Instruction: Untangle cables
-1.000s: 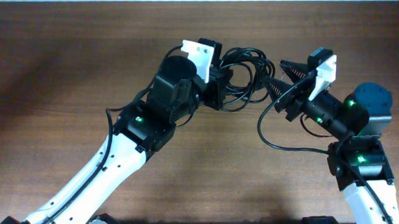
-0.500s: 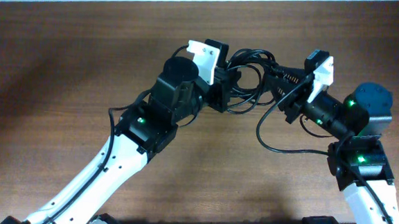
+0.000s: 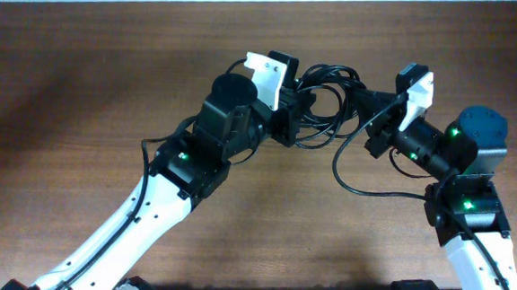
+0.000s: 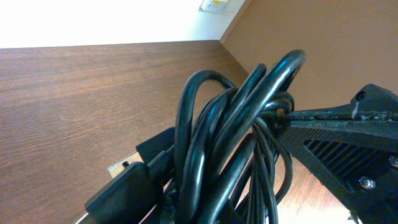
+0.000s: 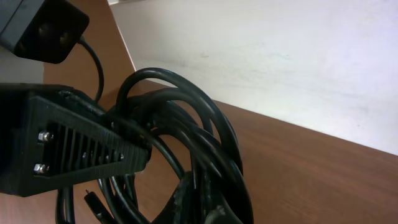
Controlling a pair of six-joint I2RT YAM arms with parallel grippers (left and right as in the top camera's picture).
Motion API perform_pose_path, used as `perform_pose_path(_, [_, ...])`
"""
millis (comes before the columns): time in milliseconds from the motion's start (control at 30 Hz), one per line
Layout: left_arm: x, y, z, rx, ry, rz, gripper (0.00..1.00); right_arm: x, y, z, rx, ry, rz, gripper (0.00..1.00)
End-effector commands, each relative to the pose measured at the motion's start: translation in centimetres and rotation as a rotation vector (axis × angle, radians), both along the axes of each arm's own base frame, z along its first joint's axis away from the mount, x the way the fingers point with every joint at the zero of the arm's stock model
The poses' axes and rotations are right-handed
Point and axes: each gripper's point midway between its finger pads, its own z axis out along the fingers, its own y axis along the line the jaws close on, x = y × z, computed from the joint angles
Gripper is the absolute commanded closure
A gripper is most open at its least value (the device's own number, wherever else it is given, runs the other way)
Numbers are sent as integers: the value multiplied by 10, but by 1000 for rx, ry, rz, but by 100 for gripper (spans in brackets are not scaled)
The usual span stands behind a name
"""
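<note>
Nearest the bases, the right arm's own wire loops over the worktop; not part of the job. Further out, left tool clamps the cables at the bundle's base. Right tool looks closed on a strand on the opposite side. Bundle hangs lifted between both tools, coils overlapped and crossing tightly. Judgement: early stage. Grips are set, no cord is separated yet, and all the pulling apart is left.

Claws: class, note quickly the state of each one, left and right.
Left claw: closed on the cables.
Right claw: closed on the cables.
</note>
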Motion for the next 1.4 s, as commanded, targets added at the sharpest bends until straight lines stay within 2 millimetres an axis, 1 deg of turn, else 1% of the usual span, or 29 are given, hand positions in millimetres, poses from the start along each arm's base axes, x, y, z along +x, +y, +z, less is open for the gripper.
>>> perform_pose_path(0, [1,2,14,-5,-51,22,100,12,-13,-2,60,76,-108,96])
perform_pose_path(67, [6,10,8,22,-35,77,100,21,-26,-6,89,115,-209,96])
perform_pose_path(100, [9,15,2,25,-1,118,100,28,-41,-13,109,158,-318,96])
perform_pose_path(200, [9,15,1,27,7,123,100,33,-62,-25,119,216,-455,96])
perform_pose_path(300, [9,15,1,27,6,123,100,32,-59,-27,101,218,-434,96])
perform_pose_path(367, [9,15,1,28,5,122,100,26,-43,-23,43,164,-319,95])
perform_pose_path(400, [9,15,1,42,-10,114,100,23,-37,-21,28,142,-273,75])
perform_pose_path(433, [9,15,1,72,-46,97,100,18,-26,-16,12,106,-195,51])
perform_pose_path(467, [9,15,1,97,-75,84,100,12,-15,-12,0,73,-114,44])
perform_pose_path(500, [9,15,1,116,-98,73,100,6,-8,-8,-5,47,-55,40])
perform_pose_path(567, [9,15,1,137,-124,61,100,0,0,-4,-1,30,8,38])
perform_pose_path(600, [8,15,1,136,-123,56,100,-1,1,-4,0,28,15,38])
perform_pose_path(700, [-5,-1,10,89,-147,-61,100,-4,4,-4,-11,13,40,40])
perform_pose_path(767, [-11,-8,18,53,-166,-109,100,-3,4,-4,-11,13,40,45])
perform_pose_path(800, [-11,-8,19,50,-168,-114,100,-3,4,-4,-11,13,40,51])
perform_pose_path(833, [-12,-8,18,51,-166,-114,100,-3,3,-4,-12,13,35,73])
perform_pose_path(867, [-12,-8,18,51,-166,-113,100,-2,3,-4,-13,13,28,80])
perform_pose_path(900, [-11,-8,18,52,-167,-111,100,-2,3,-4,-13,13,28,85])
perform_pose_path(933, [-8,-5,16,62,-164,-90,100,-2,3,-4,-13,12,28,86])
perform_pose_path(967, [-6,-3,15,70,-163,-74,100,-2,3,-4,-13,13,28,84])
perform_pose_path(1000, [-4,-1,12,83,-157,-55,100,-2,3,-4,-13,12,29,70])
perform_pose_path(1033, [-4,-1,12,85,-154,-55,100,-2,3,-4,-13,13,28,64])
perform_pose_path(1100, [-4,-1,12,85,-154,-55,100,-2,3,-4,-13,12,29,63])
perform_pose_path(1133, [-4,-1,12,85,-154,-55,100,-2,3,-4,-13,12,29,59])
perform_pose_path(1167, [-4,-1,11,86,-153,-55,100,-2,3,-4,-13,12,29,57])
perform_pose_path(1267, [-4,0,11,87,-152,-55,100,-2,3,-2,-13,5,28,58])
perform_pose_path(1300, [-4,0,10,89,-150,-54,100,-2,3,-1,-13,1,28,62])
perform_pose_path(1333, [-4,1,9,96,-146,-48,100,-1,2,-1,-13,-3,27,73])
perform_pose_path(1367, [-2,3,7,104,-142,-37,100,-1,2,-1,-13,-3,26,81])
